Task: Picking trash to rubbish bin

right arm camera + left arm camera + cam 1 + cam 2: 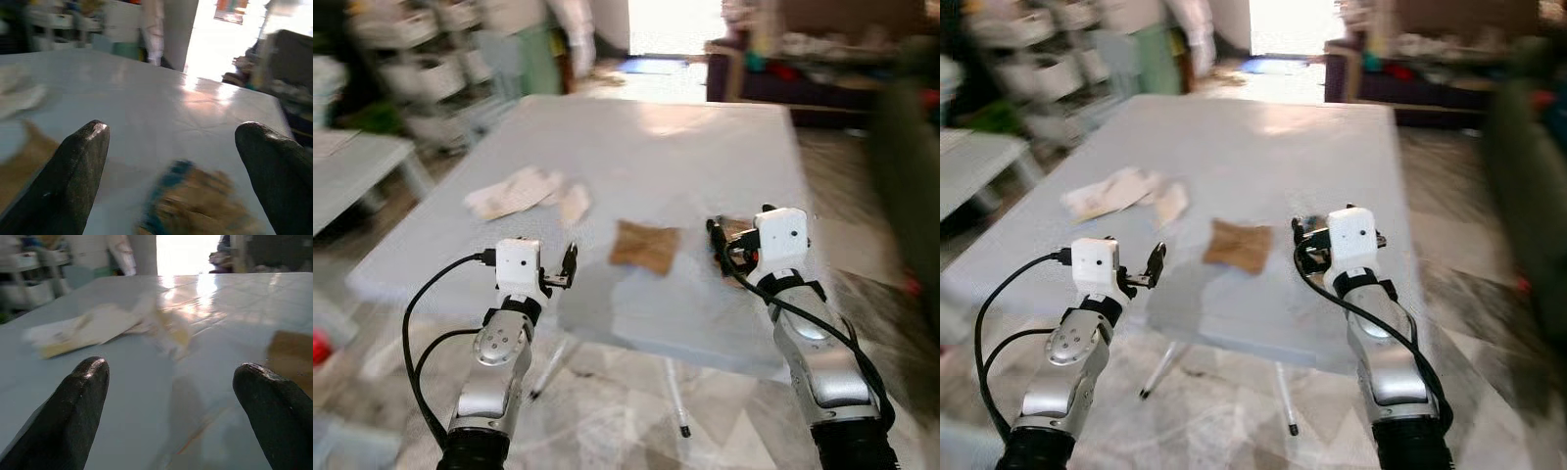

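While every view is smeared by motion, the layout reads well enough: the robot stands at the near edge of a pale grey folding table [636, 147] with both arms raised over it. The right gripper [718, 247] hangs with its fingers spread wide just above a small brown and teal wrapper [195, 205], which lies on the table near the right side and directly ahead of the fingertips [80, 161]. The left gripper [568, 266] is likewise wide open and holds nothing, poised over the near edge. Between the two lies a flat brown paper piece [646, 245], and farther back on the left a loose heap of white and cream paper scraps [524, 191]. The likeliest failure is a missed pinch: the wrapper is thin and flat on a glossy top, so the fingers may skate over it or push it toward the edge, and a close judged while the body sways could land beside it. No bin can be made out, so carrying will need a turn. Blurred white shelves [431, 59] stand to the left, a dark sofa [803, 69] behind, and a hanging white garment beyond the table's far corner.
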`<state>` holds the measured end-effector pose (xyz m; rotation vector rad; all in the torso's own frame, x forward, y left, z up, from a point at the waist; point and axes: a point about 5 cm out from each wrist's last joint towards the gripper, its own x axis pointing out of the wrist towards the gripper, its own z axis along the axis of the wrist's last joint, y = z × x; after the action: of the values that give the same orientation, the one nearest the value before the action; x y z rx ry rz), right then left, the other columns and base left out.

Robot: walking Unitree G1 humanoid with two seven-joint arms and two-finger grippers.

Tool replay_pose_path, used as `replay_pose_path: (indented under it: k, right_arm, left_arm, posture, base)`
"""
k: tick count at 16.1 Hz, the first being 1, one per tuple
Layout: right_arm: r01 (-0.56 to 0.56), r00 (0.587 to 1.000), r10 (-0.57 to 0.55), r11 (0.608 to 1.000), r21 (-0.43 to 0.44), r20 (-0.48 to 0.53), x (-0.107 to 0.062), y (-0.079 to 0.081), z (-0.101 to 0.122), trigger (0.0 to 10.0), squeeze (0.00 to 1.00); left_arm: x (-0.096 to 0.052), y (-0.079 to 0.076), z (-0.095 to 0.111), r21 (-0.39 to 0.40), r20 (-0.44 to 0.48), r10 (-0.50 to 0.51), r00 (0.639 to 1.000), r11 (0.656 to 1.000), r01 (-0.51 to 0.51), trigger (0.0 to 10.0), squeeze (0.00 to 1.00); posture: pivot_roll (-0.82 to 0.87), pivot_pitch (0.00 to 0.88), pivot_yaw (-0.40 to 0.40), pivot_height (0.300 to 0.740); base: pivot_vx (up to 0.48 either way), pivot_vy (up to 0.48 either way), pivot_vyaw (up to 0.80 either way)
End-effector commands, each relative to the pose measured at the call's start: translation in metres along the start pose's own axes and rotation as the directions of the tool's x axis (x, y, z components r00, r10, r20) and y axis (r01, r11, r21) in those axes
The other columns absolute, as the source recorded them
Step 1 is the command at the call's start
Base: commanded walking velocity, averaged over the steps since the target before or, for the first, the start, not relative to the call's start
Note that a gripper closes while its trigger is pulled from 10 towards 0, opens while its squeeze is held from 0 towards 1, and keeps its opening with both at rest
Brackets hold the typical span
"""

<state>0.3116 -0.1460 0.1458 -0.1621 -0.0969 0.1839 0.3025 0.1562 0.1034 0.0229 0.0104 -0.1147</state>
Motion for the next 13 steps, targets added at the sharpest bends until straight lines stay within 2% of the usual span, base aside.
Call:
replay_pose_path:
  k: [1, 3, 13]
  right_arm:
    - [-0.008, 1.0, 0.008, 1.0, 0.007, 0.009, 0.0016, 0.0032, 0.0018, 10.0, 0.0]
    - [-0.007, 1.0, 0.007, 1.0, 0.01, 0.011, 0.0028, 0.0033, 0.0026, 10.0, 0.0]
    - [-0.021, 1.0, 0.022, 1.0, 0.016, -0.02, 0.0018, 0.0091, -0.0043, 10.0, 0.0]
  left_arm:
    - [-0.0021, 0.0014, 0.0019, 0.019, 0.012, -0.002, 1.0, 1.0, 0.002, 10.0, 0.0]
    - [-0.0031, 0.0013, 0.0013, 0.022, 0.01, 0.0, 1.0, 1.0, 0.0, 10.0, 0.0]
    - [-0.0018, 0.0007, 0.0031, 0.037, 0.014, -0.009, 1.0, 0.999, 0.008, 10.0, 0.0]
  posture:
    - [-0.09, 0.0, 0.037, 0.74]
    - [-0.09, 0.0, 0.037, 0.74]
    - [-0.09, 0.0, 0.04, 0.74]
  base:
    - [0.0, 0.0, 0.8]
    - [0.0, 0.0, 0.74]
    - [0.0, 0.0, 0.0]
